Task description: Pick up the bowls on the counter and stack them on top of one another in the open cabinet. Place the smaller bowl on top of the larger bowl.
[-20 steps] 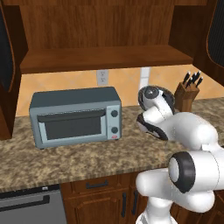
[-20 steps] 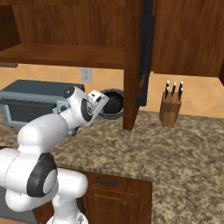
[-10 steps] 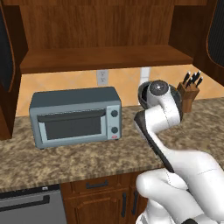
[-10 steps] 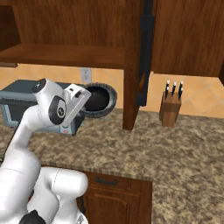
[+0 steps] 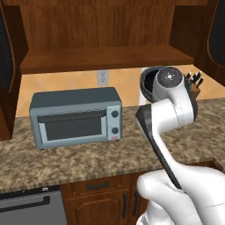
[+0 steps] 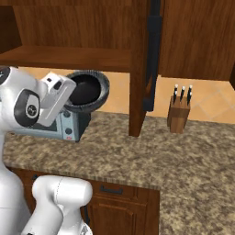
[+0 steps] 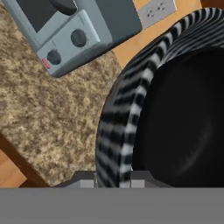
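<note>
The robot's two-finger claw (image 7: 113, 178) is clamped on the rim of the wide grey ribbed bowl with a dark inside (image 6: 86, 91), one finger either side of the wall at the 6 o'clock edge of the hand view. The bowl hangs in the air, tipped on its side, above the speckled brown and beige granite counter (image 6: 151, 158) and just below the flat shelf floor of the reddish-brown wooden wall cabinet (image 5: 105, 57). In the right base view it sits at about 10 o'clock, in front of the grey-blue toaster oven (image 5: 77, 116); a wooden knife block (image 6: 179, 114) stands well apart at 2 o'clock. The bowl looks rigid and probably breakable, with some weight hanging off a one-sided rim pinch. The ribbing should help against slipping, but a hold this far off centre could let it swing.
</note>
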Available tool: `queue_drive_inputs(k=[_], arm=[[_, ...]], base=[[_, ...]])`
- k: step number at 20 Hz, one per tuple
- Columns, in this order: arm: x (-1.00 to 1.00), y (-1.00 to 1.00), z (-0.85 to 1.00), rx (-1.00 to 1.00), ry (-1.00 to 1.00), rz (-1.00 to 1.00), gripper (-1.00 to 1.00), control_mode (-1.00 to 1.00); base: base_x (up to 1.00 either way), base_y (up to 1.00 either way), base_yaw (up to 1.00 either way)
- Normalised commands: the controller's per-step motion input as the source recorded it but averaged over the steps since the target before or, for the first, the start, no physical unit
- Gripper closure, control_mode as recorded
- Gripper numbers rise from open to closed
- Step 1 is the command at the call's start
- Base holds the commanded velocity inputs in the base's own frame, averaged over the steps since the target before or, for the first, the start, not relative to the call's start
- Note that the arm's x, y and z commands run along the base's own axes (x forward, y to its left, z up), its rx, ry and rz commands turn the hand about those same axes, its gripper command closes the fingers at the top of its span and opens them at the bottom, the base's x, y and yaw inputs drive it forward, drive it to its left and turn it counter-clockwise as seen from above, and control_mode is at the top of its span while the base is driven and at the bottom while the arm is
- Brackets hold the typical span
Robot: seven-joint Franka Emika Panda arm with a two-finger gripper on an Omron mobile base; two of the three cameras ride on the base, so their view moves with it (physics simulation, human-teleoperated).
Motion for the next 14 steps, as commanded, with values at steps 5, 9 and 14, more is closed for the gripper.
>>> queue_drive_inputs(k=[5, 9, 14], arm=[[0.24, 0.02, 1.0, -0.05, -0.03, 0.0, 1.0, -1.0], [1.0, 0.0, 0.7, 0.0, 0.0, 0.01, 1.0, -1.0], [1.0, 0.0, 0.04, 0.0, 0.02, 0.02, 1.0, -1.0]], base=[[0.0, 0.0, 0.0], [0.0, 0.0, 0.0], [0.0, 0.0, 0.0]])
